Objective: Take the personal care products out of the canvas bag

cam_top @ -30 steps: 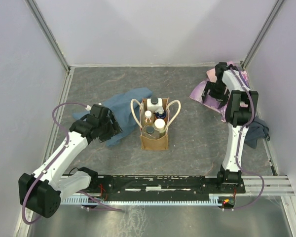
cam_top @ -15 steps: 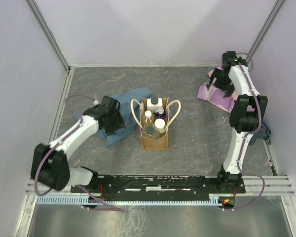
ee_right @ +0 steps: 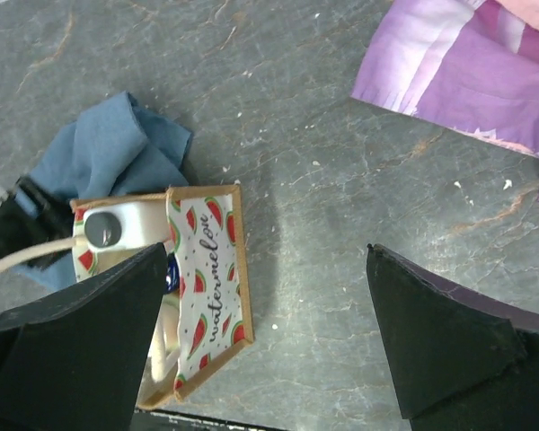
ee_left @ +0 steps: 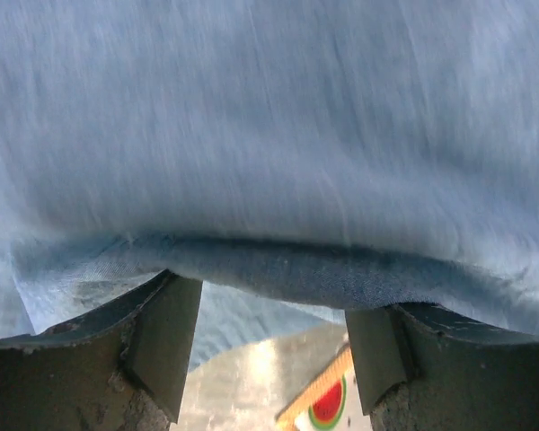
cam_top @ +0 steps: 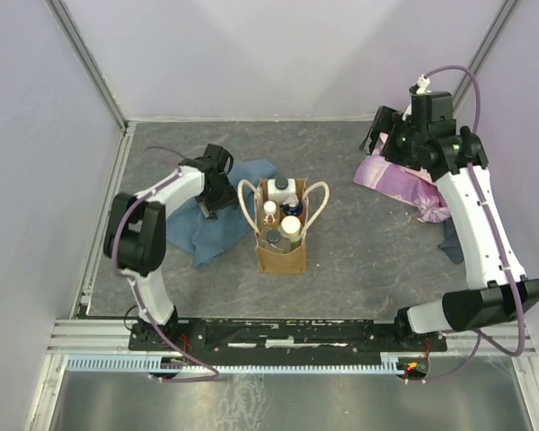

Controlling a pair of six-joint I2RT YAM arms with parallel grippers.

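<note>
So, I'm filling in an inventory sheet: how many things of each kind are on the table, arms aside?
Canvas bag: 1
Bottles and jars showing in the bag: 5
Cloths: 3 (blue cloth, pink-purple cloth, dark blue cloth)
Total: 9

Two white-shelled arms (cam_top: 472,211) with black joints, thin mauve cables (cam_top: 449,70), dark blocky end effector fingers (ee_right: 72,359).

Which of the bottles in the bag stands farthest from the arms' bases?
The white rectangular bottle, at the canvas bag's far end; the cream-capped one and the rest stand nearer.
</note>
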